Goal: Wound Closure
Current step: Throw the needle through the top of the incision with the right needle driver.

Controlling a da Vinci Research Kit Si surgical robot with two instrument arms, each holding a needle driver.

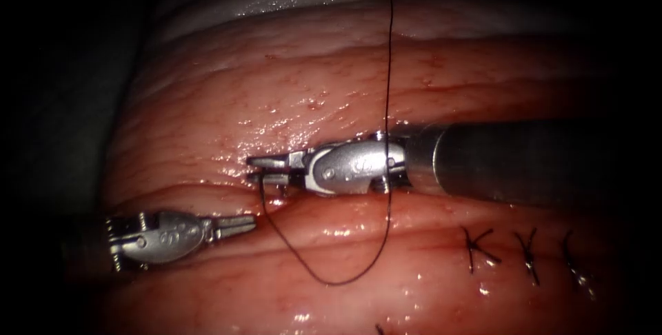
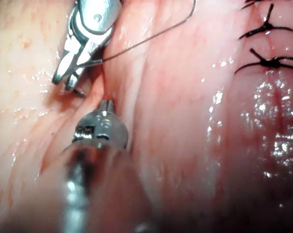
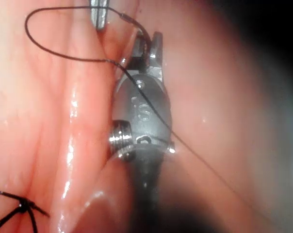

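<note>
My right tool (image 1: 262,171) comes in from the right and its jaws are shut on the curved needle (image 3: 139,30) close to its thread end. The rest of the needle's curve is hidden where it meets the tissue (image 1: 331,80) at the cut (image 1: 227,194). The dark thread (image 1: 338,282) drops from the needle, loops low over the tissue, then climbs across the right tool's wrist and out of the top of the picture. My left tool (image 1: 247,223) lies to the lower left, jaws shut and holding nothing, its tip just below the right jaws (image 2: 69,82).
Three finished stitches (image 1: 527,256) with short cut thread ends sit along the closed part of the cut at the right. The tissue is wet and shiny. The right tool's thick shaft (image 1: 524,163) crosses over the right half of the tissue.
</note>
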